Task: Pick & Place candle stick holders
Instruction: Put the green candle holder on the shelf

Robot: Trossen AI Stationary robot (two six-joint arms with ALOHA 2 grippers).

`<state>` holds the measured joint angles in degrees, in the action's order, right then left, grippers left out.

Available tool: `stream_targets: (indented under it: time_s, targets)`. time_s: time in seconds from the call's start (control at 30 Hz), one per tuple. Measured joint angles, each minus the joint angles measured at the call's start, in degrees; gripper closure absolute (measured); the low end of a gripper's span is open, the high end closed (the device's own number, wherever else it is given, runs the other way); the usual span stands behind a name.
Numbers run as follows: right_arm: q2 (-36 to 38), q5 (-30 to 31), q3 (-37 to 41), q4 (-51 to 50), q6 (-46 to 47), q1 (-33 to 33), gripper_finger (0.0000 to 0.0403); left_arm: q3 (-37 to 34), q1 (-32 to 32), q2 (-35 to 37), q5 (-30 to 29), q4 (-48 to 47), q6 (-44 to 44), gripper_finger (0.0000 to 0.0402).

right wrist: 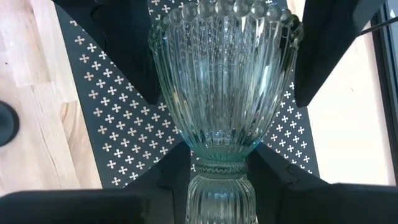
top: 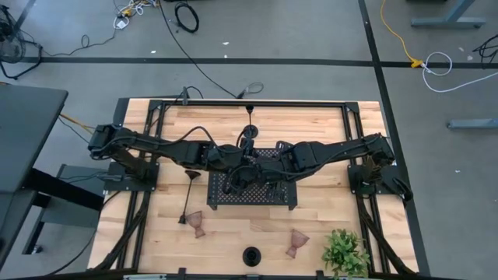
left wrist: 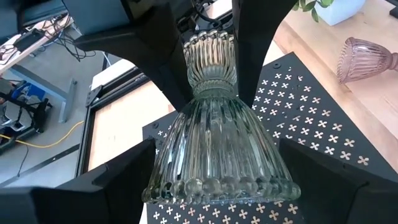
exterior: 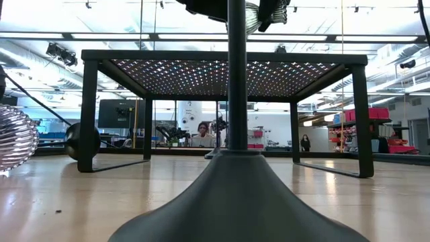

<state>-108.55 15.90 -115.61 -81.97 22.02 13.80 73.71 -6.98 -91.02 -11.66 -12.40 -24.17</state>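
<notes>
The pale green ribbed glass holder (left wrist: 217, 137) is held in the air over the black perforated tray (top: 233, 198), between my left gripper (top: 246, 165) and my right gripper (top: 261, 160). Both are shut on it. It also shows in the right wrist view (right wrist: 224, 81). One black holder (top: 250, 128) stands beyond the tray. Another (top: 188, 194) lies on the table left of it. A third (top: 251, 255) stands near the front edge. Two pinkish glass holders (top: 197, 224) (top: 296, 243) lie on the table in front of the tray. My left gripper has its two fingers (left wrist: 118, 180) on opposite sides of the holder's wide flared end (left wrist: 163, 168). It comes slanting down from the table's left. The holder lies level, clear of the tray. My right gripper pinches the holder's narrow waist (right wrist: 221, 167) between its two fingers (right wrist: 165, 177). It comes steeply down from the table's right, and the wide end points away from it.
A small leafy plant (top: 345, 250) stands at the front right corner. The tray stands on legs (exterior: 89, 114) with open room beneath it. The near black holder's stem (exterior: 236, 101) fills the middle of the low view.
</notes>
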Motion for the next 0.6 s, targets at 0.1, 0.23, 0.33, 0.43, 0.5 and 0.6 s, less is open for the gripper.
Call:
stream_targets:
  time_s: [0.1, 0.23, 0.33, 0.43, 0.5, 0.6]
  targets:
    - [0.0, 0.0, 0.0, 0.1, 0.0, 0.0, 0.0284, 0.0, 0.0, 0.0, -0.1, -0.1, 0.4, 0.008]
    - [0.0, 0.2, 0.0, 0.3, -0.1, 0.0, 0.0284, 0.0, 0.0, 0.0, -0.2, -0.3, 0.6, 0.008]
    - [0.0, 0.2, 0.0, 0.3, 0.0, 0.0, 0.028, 0.0, 0.0, 0.0, -0.2, -0.4, 1.0, 0.008]
    - [0.0, 0.2, 0.0, 0.3, 0.3, 0.0, 0.0261, 0.0, 0.0, 0.0, -0.2, -0.4, 1.6, 0.008]
    - [0.0, 0.5, 0.0, 0.4, 0.4, 0.0, 0.0257, 0.0, 0.0, 0.0, -0.2, -0.6, 2.4, 0.0081]
    - [0.0, 1.1, 0.0, 0.4, 0.3, 0.0, 0.0263, 0.0, 0.0, 0.0, -0.8, -0.6, 2.5, 0.0081]
